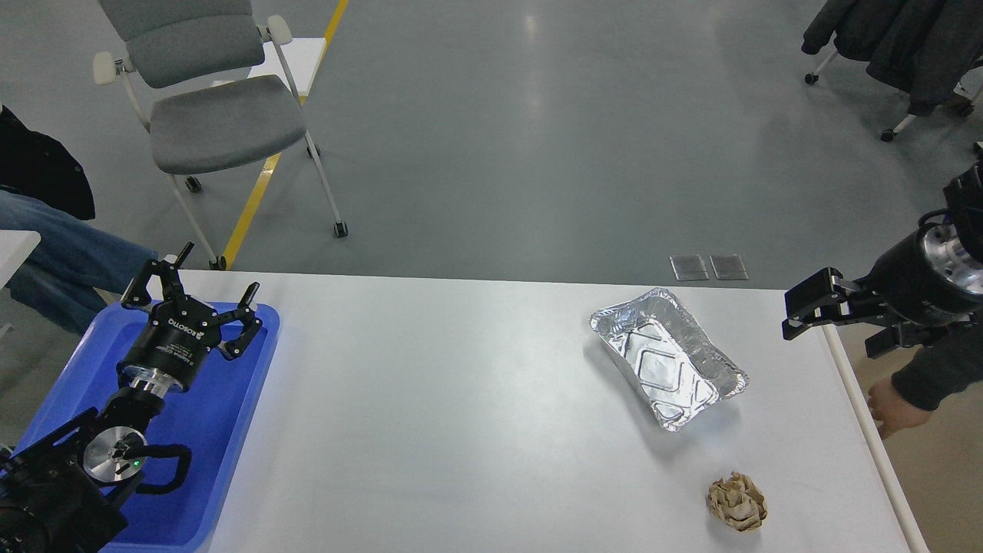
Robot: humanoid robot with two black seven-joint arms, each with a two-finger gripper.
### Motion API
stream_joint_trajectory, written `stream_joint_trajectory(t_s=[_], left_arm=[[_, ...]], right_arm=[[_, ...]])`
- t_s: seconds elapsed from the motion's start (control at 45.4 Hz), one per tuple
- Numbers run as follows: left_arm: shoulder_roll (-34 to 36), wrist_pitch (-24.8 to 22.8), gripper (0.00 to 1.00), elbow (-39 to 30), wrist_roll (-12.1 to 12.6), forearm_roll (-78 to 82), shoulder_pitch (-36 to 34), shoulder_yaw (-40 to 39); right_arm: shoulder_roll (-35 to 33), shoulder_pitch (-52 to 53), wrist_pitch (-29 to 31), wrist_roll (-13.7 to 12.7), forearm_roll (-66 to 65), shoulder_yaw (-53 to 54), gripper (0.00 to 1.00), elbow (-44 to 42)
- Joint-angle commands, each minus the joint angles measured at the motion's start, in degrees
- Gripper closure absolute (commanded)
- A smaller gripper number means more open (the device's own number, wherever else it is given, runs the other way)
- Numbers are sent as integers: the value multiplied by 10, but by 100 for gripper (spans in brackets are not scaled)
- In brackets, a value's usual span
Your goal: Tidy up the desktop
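Observation:
The white desktop (476, 415) fills the lower view. An empty crumpled foil tray (666, 357) lies on it at the right. A crumpled brown paper ball (737, 501) lies near the front right. My left gripper (196, 296) is open and empty, hovering over the far end of the blue tray (223, 430) at the left. My right gripper (837, 326) is open and empty, held above the desktop's right edge, to the right of the foil tray and apart from it.
A person's hand (895, 407) reaches in by the desktop's right edge, under my right arm. A grey chair (215, 115) stands beyond the far left corner. A seated person's legs (69, 261) are at the left.

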Motion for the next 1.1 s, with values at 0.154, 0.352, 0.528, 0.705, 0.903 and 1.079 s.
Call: stream_joint_trajectory(t_s=[0.154, 0.352, 0.528, 0.705, 0.903, 1.079], left_arm=[[0, 0, 1, 1, 0, 0, 0, 0], [0, 0, 1, 0, 0, 0, 0, 0], [0, 0, 1, 0, 0, 0, 0, 0], [0, 0, 1, 1, 0, 0, 0, 0], [0, 0, 1, 0, 0, 0, 0, 0], [0, 0, 1, 0, 0, 0, -1, 0]], right_arm=[[-1, 4, -1, 0, -5, 1, 0, -1], [3, -2, -1, 1, -7, 1, 0, -3], [9, -10, -2, 1, -8, 3, 0, -14], [10, -20, -3, 2, -8, 10, 0, -20], [31, -47, -27, 6, 3, 27, 0, -23], [47, -62, -60, 8, 51, 36, 0, -23]])
